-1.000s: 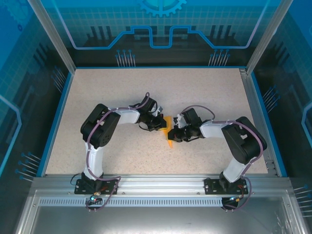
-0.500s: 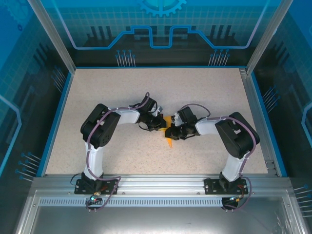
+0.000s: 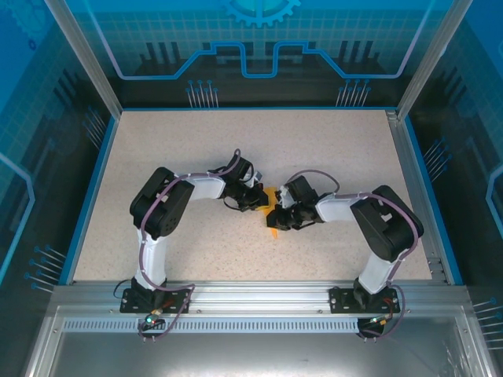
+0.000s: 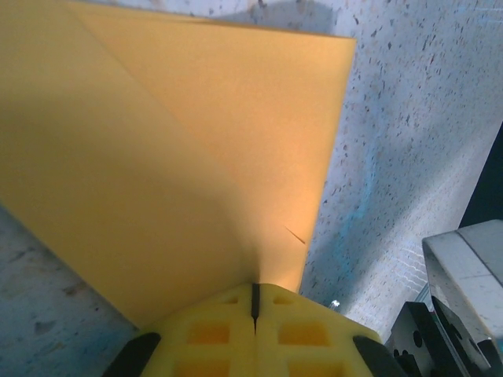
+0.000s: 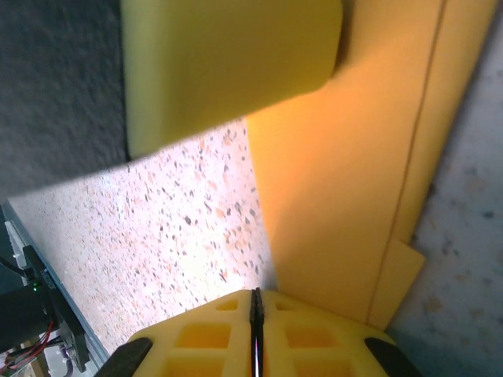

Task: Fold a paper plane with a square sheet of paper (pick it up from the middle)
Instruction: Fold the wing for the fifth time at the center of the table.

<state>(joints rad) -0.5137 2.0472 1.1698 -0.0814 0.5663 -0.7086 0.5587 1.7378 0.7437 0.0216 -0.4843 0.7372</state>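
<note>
So the half-folded orange-yellow paper sheet (image 3: 273, 229) lies centre of the counter (image 3: 196, 149), long axis running near-to-far. The left tool (image 4: 254, 294) pinches its left side. The right tool (image 5: 254, 302) sits slightly open at the opposite edge, grip unclear tbh.

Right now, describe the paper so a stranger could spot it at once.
Find the speckled beige table inside the blue-walled enclosure; at its middle the left gripper and right gripper meet. The paper lies between them, pinched by the shut left gripper. It is a thin, creased orange-yellow sheet; the arms are black.
</note>
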